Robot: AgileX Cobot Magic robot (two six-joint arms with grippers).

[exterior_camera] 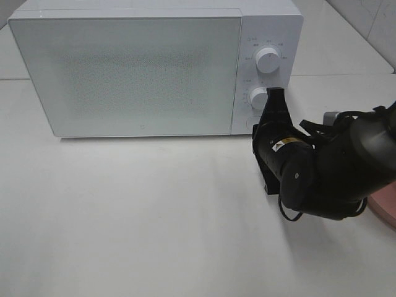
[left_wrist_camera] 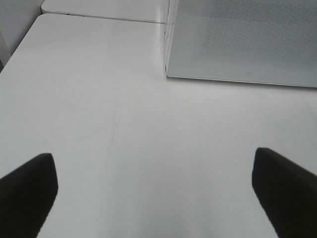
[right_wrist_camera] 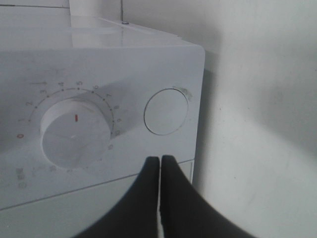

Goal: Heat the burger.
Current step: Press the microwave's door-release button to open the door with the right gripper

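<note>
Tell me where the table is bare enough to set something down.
Free: the white tabletop before the white microwave's closed door, from the left edge to the black right arm. Crowded: the right side, with that arm, its shut gripper at the dials, and a pink plate.

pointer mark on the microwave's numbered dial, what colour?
Red mark on a white dial; the right wrist view shows it best.

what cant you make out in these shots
Burger: in no view; the microwave door is shut and opaque, so its inside is hidden.
Plate: high view, cut off by the right edge and covered by the arm.
Lower dial: high view, partly behind the right fingers.
Dial markings: high view, too small.
Left fingers: left wrist view, only tips show at the frame edge.
</note>
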